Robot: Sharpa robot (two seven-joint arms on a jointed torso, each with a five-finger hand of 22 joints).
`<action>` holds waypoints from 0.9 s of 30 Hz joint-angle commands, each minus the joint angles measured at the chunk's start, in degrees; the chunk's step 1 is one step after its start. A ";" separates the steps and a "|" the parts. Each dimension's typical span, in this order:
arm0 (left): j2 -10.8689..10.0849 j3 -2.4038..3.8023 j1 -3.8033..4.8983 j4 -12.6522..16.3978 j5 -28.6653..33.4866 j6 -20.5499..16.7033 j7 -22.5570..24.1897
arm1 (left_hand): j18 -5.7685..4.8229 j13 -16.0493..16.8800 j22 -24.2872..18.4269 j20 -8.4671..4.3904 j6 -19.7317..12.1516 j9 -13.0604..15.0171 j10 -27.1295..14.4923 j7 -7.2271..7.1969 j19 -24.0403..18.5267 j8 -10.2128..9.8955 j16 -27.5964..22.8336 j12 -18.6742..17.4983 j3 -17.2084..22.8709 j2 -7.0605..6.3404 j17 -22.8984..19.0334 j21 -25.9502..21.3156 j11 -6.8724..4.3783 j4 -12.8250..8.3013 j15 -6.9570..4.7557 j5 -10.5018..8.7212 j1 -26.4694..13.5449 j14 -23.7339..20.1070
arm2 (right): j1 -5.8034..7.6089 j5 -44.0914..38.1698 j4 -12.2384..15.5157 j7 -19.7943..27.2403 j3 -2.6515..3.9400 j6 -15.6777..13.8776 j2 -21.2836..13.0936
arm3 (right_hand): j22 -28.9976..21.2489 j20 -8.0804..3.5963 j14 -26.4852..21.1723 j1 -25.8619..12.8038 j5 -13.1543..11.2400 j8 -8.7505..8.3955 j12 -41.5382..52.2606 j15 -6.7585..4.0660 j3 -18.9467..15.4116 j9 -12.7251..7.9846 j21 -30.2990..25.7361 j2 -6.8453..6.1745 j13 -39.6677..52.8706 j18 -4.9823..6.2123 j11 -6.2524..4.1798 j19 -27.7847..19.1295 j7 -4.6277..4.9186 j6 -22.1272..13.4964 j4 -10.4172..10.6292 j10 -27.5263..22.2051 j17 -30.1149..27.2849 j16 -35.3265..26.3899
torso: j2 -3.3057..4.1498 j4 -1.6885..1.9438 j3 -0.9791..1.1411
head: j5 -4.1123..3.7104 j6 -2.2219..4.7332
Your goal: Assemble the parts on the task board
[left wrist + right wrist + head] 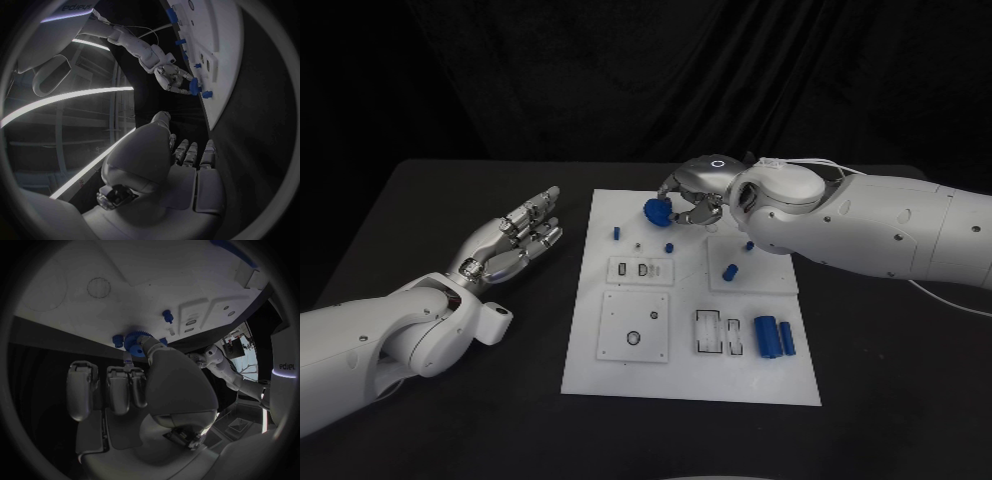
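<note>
The white task board (687, 375) lies in the middle of the black table. My right hand (694, 194) hovers over the board's far end and pinches a blue gear (656, 211) between thumb and a finger. The right wrist view shows the same blue gear (134, 339) at the fingertips, just above the board (150, 270). My left hand (516, 241) lies left of the board, fingers stretched out and apart, holding nothing. The left wrist view shows my left hand (184, 155), and beyond it the right hand (172, 77) with the gear (194, 86) beside the board (222, 45).
Small blue pegs stand on the board at its far left (616, 232), near the middle (668, 246) and further right (730, 270). Two blue cylinders (766, 336) lie side by side at the board's near right. White recessed plates (633, 325) occupy the near left.
</note>
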 commanded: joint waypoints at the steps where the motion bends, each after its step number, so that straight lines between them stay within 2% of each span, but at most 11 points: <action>1: 0.06 0.03 0.06 0.02 -0.25 0.70 5.60 | 0.13 0.00 0.00 0.36 0.05 0.08 -0.04 0.49 0.12 0.26 -0.21 -0.24 0.23 -0.12 -0.06 0.10 0.41 0.01 0.51 -0.50 -0.65 -0.03 | -0.19 -0.29 0.21 0.28 0.00 -0.71 -0.09 | 12.34 0.24 6.00 -0.80 -0.07 -0.13 0.15 0.01 -0.29 -0.28 -0.45 0.04 15.09 0.98 -0.38 1.12 0.02 -0.69 0.23 6.07 15.09 0.17 | 0.00 -0.01 -0.01 | 0.05 -0.05; 27: 0.08 0.03 0.05 -0.04 -0.25 0.77 5.45 | 0.14 0.00 0.00 0.37 0.10 0.08 -0.05 0.55 0.12 0.26 -0.21 -0.24 0.23 -0.11 -0.06 0.10 0.45 0.03 0.52 -0.57 -0.68 -0.03 | -0.19 -0.29 0.34 0.42 0.00 -0.85 0.26 | 12.24 0.15 6.00 -4.11 -0.06 0.17 0.15 -0.04 -0.84 -1.79 -1.05 1.36 15.09 1.09 -0.42 0.84 -0.01 -1.01 2.69 6.07 15.09 0.17 | 0.02 0.03 -0.04 | 0.01 -0.24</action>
